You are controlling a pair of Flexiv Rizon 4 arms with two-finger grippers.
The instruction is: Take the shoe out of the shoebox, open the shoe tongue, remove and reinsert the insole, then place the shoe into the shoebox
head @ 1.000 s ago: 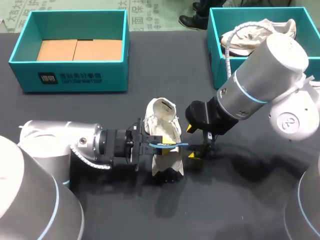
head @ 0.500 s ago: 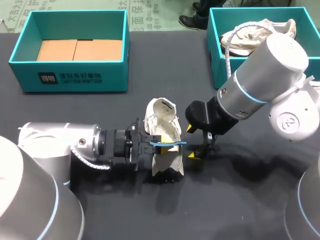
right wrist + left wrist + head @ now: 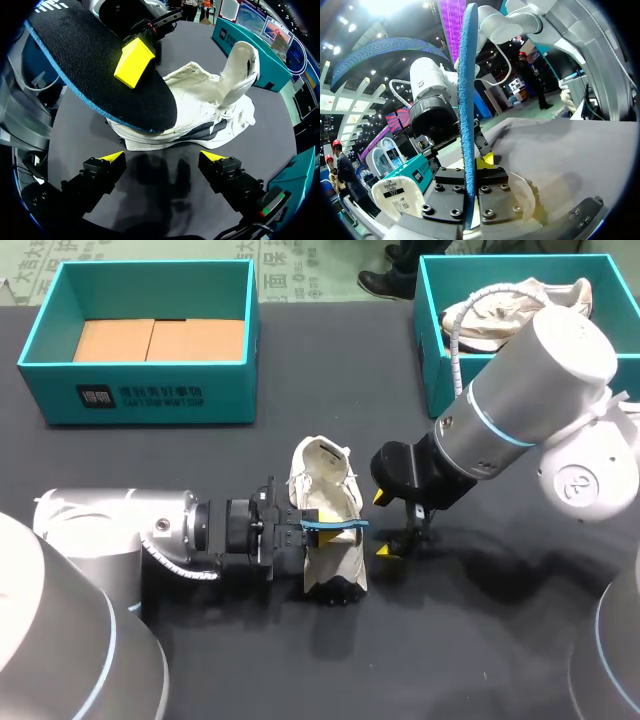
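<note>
- Head view: your shoe (image 3: 328, 550) lies on the table (image 3: 200, 660). The left gripper (image 3: 318, 523), at the shoe's left side, pinches the blue-edged insole (image 3: 350, 524) just over the shoe.
- Left wrist view: the insole stands edge-on, clamped between both fingers.
- Right wrist view: the right gripper (image 3: 167, 162) sits just beside the shoe, fingers spread.

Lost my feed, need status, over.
Left gripper shut on insole, held over shoe. Right gripper open, low beside shoe. Shoe lying on table. Nothing seen in the way.
</note>
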